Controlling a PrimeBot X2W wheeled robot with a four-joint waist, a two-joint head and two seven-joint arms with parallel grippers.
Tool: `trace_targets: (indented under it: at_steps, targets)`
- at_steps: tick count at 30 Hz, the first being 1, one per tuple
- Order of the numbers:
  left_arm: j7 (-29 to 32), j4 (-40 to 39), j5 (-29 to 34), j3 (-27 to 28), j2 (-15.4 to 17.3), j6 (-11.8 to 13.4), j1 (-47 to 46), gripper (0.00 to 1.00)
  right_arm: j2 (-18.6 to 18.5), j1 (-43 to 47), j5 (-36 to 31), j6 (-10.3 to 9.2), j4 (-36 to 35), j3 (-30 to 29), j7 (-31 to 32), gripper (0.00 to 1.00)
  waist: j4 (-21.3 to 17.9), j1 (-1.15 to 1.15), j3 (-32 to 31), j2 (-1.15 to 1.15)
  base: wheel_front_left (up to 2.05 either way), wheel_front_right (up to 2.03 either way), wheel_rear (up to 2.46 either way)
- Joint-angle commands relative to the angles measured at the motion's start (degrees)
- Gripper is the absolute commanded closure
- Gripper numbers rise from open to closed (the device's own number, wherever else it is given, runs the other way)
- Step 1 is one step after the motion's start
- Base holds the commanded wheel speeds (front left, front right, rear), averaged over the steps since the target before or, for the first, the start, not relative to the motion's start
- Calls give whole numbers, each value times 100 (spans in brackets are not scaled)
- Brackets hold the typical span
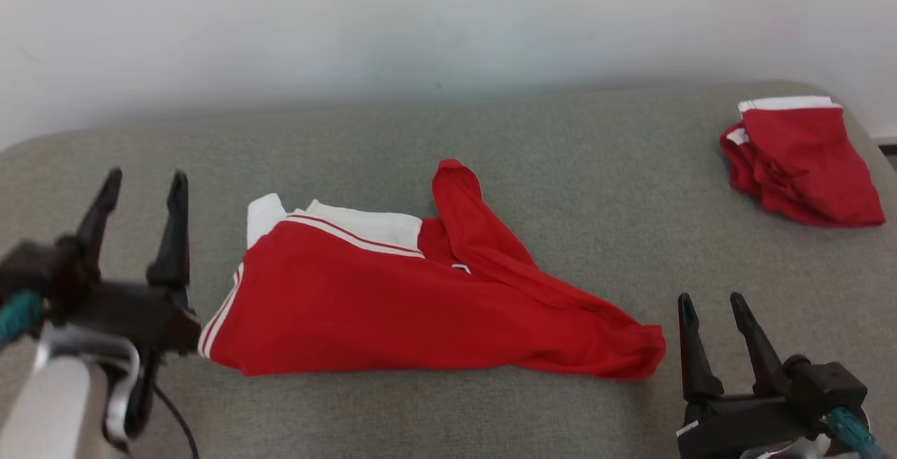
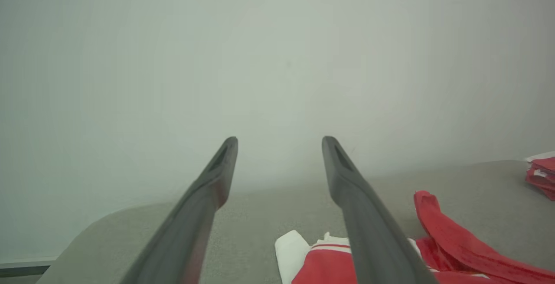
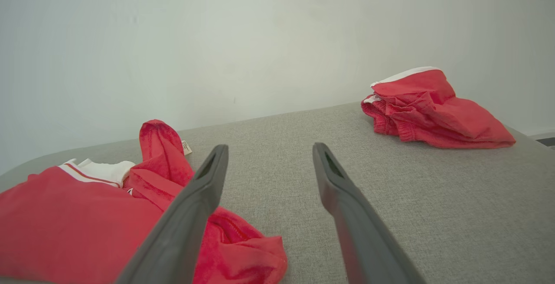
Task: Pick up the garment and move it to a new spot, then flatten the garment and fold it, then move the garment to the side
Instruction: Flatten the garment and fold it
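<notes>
On the grey pad (image 1: 560, 165), the red shirt (image 1: 392, 305) lies crumpled; left gripper (image 1: 146, 175) and right gripper (image 1: 709, 298) hover, jaws spread, empty. Pickup looks next: descend, pinch fabric.

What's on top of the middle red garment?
Only a twisted red fold of its own fabric, flopped across the garment. Whatever lies beneath the cloth on the grey surface is hidden.

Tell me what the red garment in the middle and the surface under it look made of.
Red garment: soft knit cloth, probably cotton, matte; it drapes and creases. Grey surface: woven upholstery fabric, matte; fine weave shows in the right wrist view.
</notes>
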Motion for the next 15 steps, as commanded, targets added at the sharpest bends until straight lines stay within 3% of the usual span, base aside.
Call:
trace_targets:
  at_steps: [1, 7, 15]
  targets:
    - [141, 85, -58, -34, 87, -57, -283, 0, 19, -90, 16, -15, -23, -16, 1, 0, -241, 0, 353, 0, 0, 0, 0]
    - [863, 384, -310, -246, 487, -238, -1301, 0, 103, -358, 60, -15, -89, -24, 0, 0, -549, 0, 916, 0, 0, 0, 0]
    - [1736, 1076, -688, -1045, 885, -289, -1992, 0, 189, -545, 82, -15, -52, 33, 1, 0, -783, 0, 1274, 0, 0, 0, 0]
